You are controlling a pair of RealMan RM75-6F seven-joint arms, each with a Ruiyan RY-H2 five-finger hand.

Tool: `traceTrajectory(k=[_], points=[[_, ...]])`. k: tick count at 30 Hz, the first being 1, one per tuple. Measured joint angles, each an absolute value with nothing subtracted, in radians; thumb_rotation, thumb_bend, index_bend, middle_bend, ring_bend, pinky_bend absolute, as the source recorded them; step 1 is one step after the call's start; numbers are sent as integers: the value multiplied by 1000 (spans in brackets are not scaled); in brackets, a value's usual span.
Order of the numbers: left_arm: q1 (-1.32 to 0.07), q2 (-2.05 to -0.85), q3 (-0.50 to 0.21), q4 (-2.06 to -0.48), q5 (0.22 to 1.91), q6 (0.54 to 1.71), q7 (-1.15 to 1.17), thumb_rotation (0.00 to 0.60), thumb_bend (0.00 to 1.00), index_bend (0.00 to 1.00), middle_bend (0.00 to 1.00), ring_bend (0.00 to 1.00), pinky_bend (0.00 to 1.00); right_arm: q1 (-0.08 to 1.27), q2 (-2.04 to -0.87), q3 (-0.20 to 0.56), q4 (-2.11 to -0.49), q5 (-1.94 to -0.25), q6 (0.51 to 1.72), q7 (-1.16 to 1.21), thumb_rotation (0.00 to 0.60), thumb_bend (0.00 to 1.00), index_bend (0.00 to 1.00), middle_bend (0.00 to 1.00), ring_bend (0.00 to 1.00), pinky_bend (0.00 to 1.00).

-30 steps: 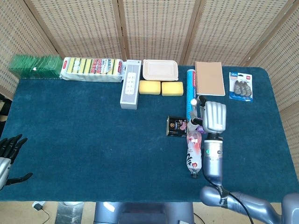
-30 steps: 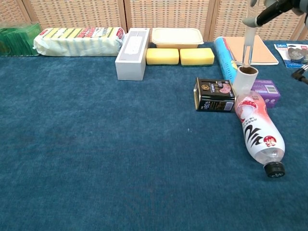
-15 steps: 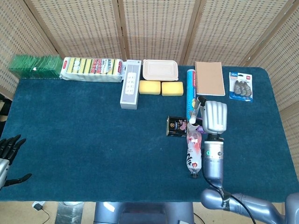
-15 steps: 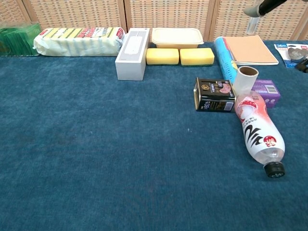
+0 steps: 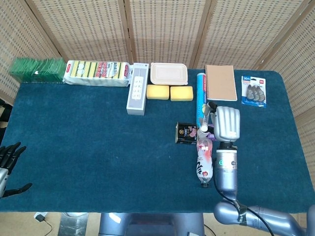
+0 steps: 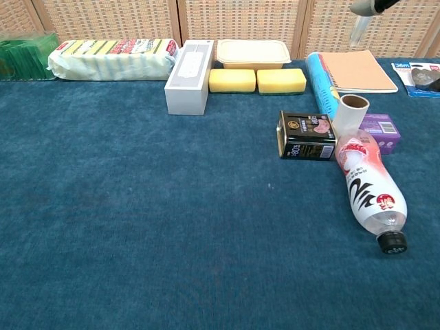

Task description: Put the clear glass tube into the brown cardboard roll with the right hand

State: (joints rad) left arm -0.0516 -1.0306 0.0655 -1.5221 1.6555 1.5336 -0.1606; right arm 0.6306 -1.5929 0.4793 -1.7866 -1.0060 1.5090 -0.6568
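Note:
The brown cardboard roll [image 6: 350, 113] stands upright between a black tin and a purple box, its open mouth facing up; in the head view the roll [image 5: 203, 129] shows as a pale ring. My right hand [image 5: 226, 123] hovers above and just right of it, holding the clear glass tube [image 6: 359, 29] high over the roll. Only the tube's lower end shows at the top edge of the chest view, well clear of the roll's mouth. In the head view the tube [image 5: 207, 116] slants beside the hand. My left hand [image 5: 10, 160] hangs off the table's left front corner, fingers spread, holding nothing.
A black tin [image 6: 306, 136] and a lying bottle [image 6: 368, 185] touch the roll; a purple box [image 6: 379, 124] sits behind it. A blue cylinder [image 6: 321, 79], notebook [image 6: 357, 71], yellow sponges [image 6: 256, 80], lunch box [image 6: 252, 53] and white box [image 6: 188, 67] line the back.
My right hand has risen, lifting the tube from the roll's mouth to the top edge of the chest view. The left hand has barely moved.

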Motion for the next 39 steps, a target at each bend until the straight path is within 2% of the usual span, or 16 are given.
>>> traceTrajectory(k=[9, 20, 29, 33, 36, 39], points=[[-47, -1030, 68, -1516, 1664, 1545, -170, 541, 82, 22, 0, 0, 0, 612, -1468, 504, -1930, -860, 1451, -703, 600, 438, 826, 950, 1000, 934], [-44, -1032, 74, -1516, 1678, 1553, -162, 536, 82, 22, 0, 0, 0, 573, -1169, 541, -2159, -625, 1341, -723, 600, 486, 847, 975, 1000, 944], [-39, -1035, 80, -1517, 1696, 1565, -151, 543, 83, 22, 0, 0, 0, 523, -941, 509, -2348, -553, 1158, -614, 600, 500, 848, 976, 1000, 935], [-40, -1035, 85, -1517, 1704, 1562, -144, 541, 82, 22, 0, 0, 0, 519, -929, 516, -2318, -589, 1167, -536, 600, 504, 848, 977, 1000, 933], [-39, -1033, 88, -1516, 1708, 1564, -149, 539, 82, 21, 0, 0, 0, 533, -971, 519, -2249, -595, 1242, -515, 600, 506, 847, 977, 1000, 928], [-37, -1032, 87, -1511, 1706, 1570, -164, 538, 82, 22, 0, 0, 0, 536, -1011, 484, -2224, -640, 1311, -517, 600, 504, 847, 976, 1000, 927]])
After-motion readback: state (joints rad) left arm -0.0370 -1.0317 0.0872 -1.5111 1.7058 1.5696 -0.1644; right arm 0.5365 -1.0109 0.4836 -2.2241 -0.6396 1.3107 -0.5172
